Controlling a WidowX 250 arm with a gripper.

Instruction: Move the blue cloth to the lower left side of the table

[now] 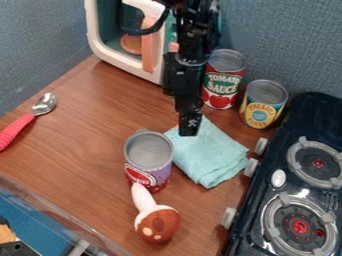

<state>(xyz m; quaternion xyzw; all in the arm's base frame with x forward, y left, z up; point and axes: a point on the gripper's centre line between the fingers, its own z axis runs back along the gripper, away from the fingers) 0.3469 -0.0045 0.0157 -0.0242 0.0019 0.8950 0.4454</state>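
A red-handled spoon (17, 131) lay at the far left, with a toy oven (92, 30) behind. Next came a purple-labelled can (148, 156) and a toy mushroom (157, 223). The gripper (190, 126) hung down over the folded blue cloth's (212, 156) upper edge; whether wide or narrow, I couldn't tell. The cloth lay mid-table, left of the stove (277, 200).

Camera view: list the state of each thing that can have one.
Blue cloth: folded, lying flat
Toy microwave: door closed
Red can: upright
Yellow can: upright
Purple can: upright
Toy mushroom: lying on its side
Spoon: lying down
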